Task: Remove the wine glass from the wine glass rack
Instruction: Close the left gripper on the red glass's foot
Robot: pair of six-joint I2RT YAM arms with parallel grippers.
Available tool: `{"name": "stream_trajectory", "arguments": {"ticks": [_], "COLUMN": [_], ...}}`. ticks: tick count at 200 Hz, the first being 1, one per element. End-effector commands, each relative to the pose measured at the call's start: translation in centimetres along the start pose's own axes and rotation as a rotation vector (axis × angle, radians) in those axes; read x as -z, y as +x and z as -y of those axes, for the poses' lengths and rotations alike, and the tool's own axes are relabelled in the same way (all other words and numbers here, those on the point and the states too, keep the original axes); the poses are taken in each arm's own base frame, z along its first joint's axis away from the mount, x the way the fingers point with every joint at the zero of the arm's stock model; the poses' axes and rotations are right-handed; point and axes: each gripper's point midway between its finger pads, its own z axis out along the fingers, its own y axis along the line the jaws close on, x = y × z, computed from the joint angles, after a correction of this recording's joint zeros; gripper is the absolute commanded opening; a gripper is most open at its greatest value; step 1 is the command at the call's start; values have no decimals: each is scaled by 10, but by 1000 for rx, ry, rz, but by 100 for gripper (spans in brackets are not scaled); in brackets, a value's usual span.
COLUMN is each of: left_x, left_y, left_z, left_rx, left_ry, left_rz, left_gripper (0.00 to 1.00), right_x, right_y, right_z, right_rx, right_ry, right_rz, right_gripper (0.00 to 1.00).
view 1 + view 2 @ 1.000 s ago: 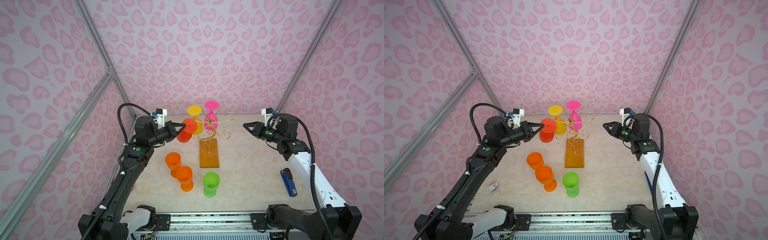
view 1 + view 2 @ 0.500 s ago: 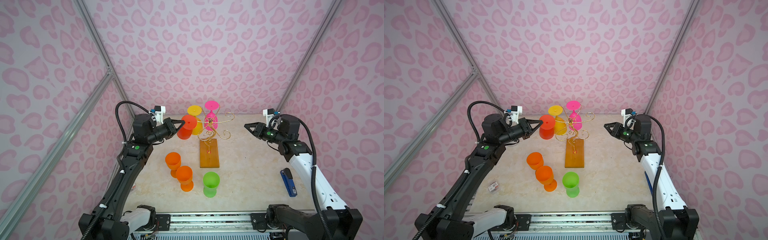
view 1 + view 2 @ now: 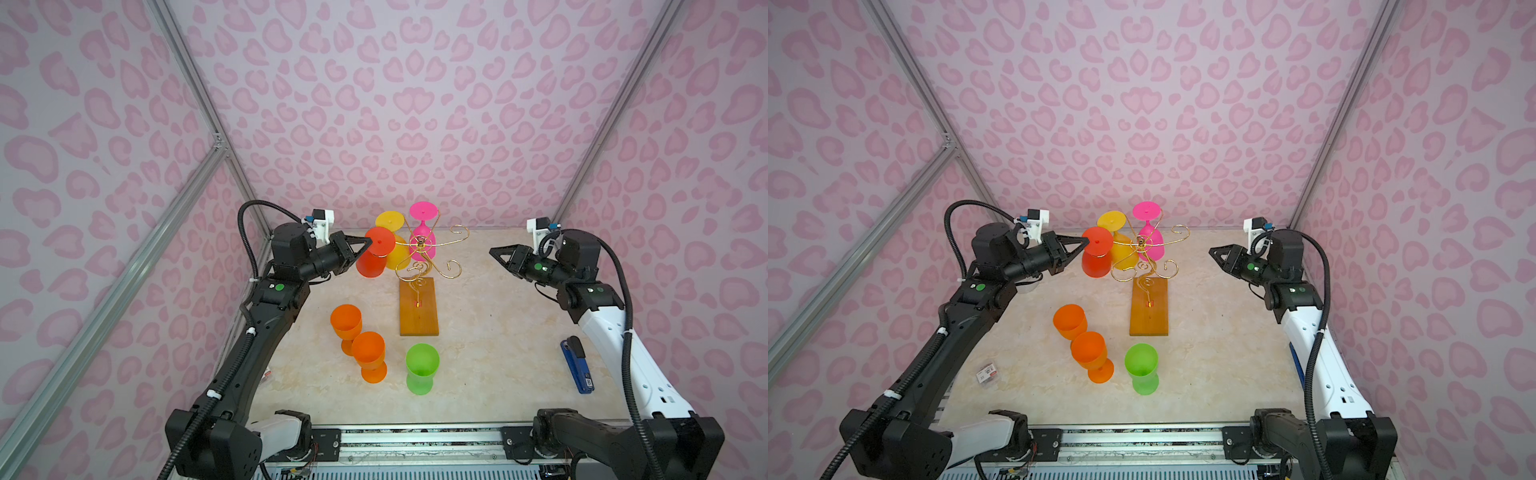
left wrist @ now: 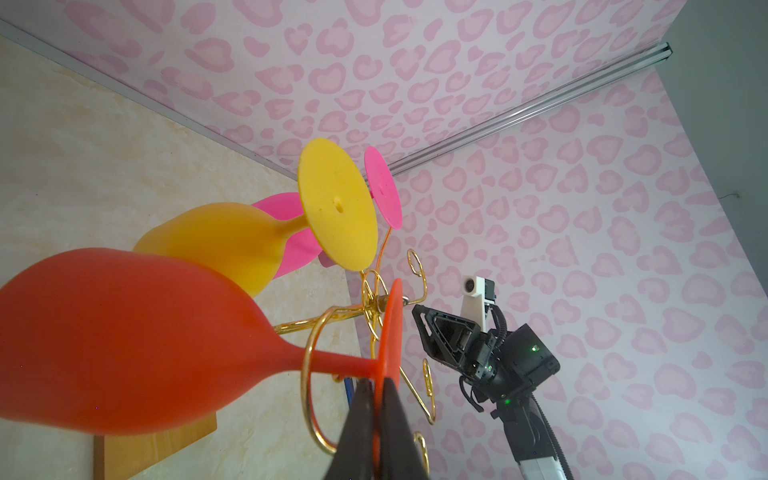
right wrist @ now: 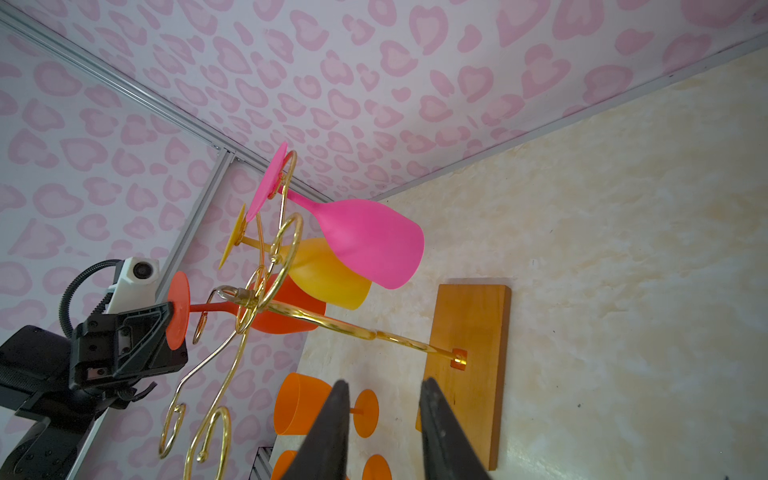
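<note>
Red wine glass (image 3: 371,261) hangs upside down at the left side of the wine glass rack (image 3: 419,308), its stem threaded through one of the curled gold arms, as the left wrist view shows. The left gripper (image 4: 376,388) is clamped on the rim of the glass's flat foot, the fingertips pinching the disc from both faces. A yellow glass (image 3: 397,258) and a pink glass (image 3: 428,239) hang bowl-down from neighbouring arms just behind it, the yellow bowl close against the red one. The rack's wooden base sits flat on the counter (image 3: 490,332). In front of it two orange glasses (image 3: 345,322) and a green glass (image 3: 422,365) stand upright. The right gripper (image 3: 494,250) hovers well to the right of the rack, pointing toward it, jaws parted with nothing between them. A blue stapler (image 3: 575,368) lies by the right arm.
</note>
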Motion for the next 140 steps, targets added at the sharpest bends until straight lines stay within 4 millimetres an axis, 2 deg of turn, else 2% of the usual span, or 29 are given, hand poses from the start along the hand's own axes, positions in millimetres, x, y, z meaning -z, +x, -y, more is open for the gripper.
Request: {"name": "stream_trajectory", "arguments": {"ticks": [1, 140], "left_x": [0, -6], "left_y": [-5, 20], "left_z": [18, 18], "left_rx": [-47, -98], "left_ry": [60, 36], "left_rz": [6, -81], "left_gripper": [2, 2], "right_x": [-2, -4], "right_y": [-4, -4], "right_z": [-3, -2], "right_rx": [4, -5], "right_ry": [-23, -29], "right_rz": [9, 8], "right_gripper": [30, 30]}}
